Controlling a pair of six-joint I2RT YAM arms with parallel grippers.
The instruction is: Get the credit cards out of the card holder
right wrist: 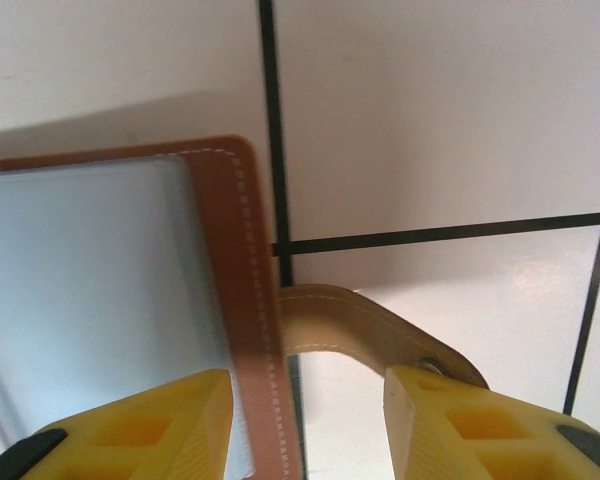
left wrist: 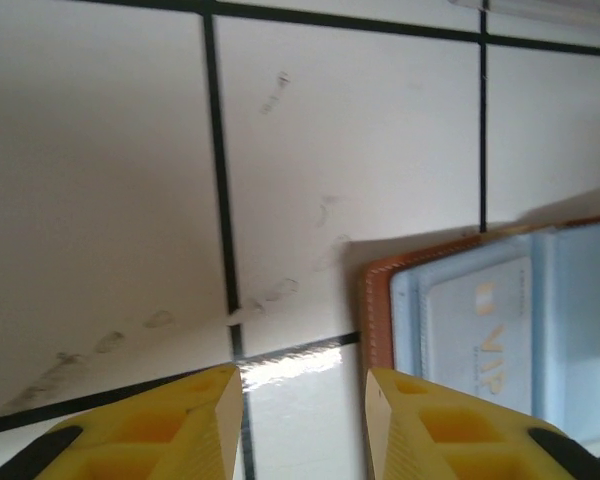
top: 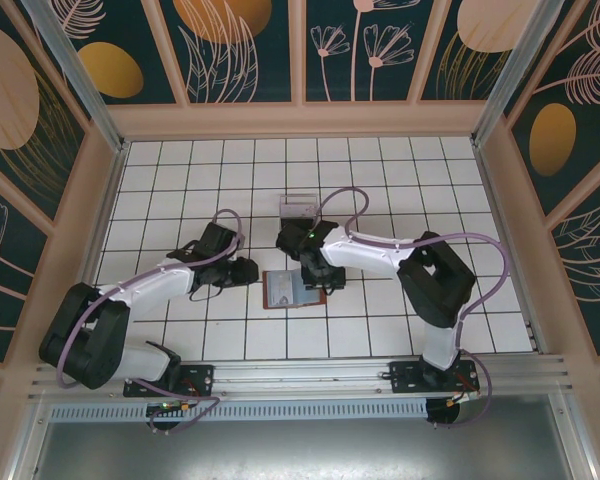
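Two grippers flank the open card holder [top: 292, 290], which lies flat on the tiled table near the middle of the top view, its long axis running left to right across that frame. I read the left gripper [left wrist: 302, 378] as released. Its yellow fingers are spread wide with bare tile between them, and the holder's stitched brown edge sits just beside the finger at lower right of the left wrist view. One pale card [left wrist: 480, 335] shows in the grey-blue pocket there, up and to the right of those fingertips. I cannot tell how many more cards are tucked in behind it.

My right gripper [right wrist: 308, 380] is also spread. It straddles the holder's opposite brown border and a tan strap [right wrist: 365, 330] that curls out of it, clamping neither as far as I can see. I would judge the left arm the nearer one to the visible card, so the reach has to go toward frame right in its own view. The right gripper is placed to pin the far edge. A clear tray [top: 300, 208] sits just above the holder in the top view.
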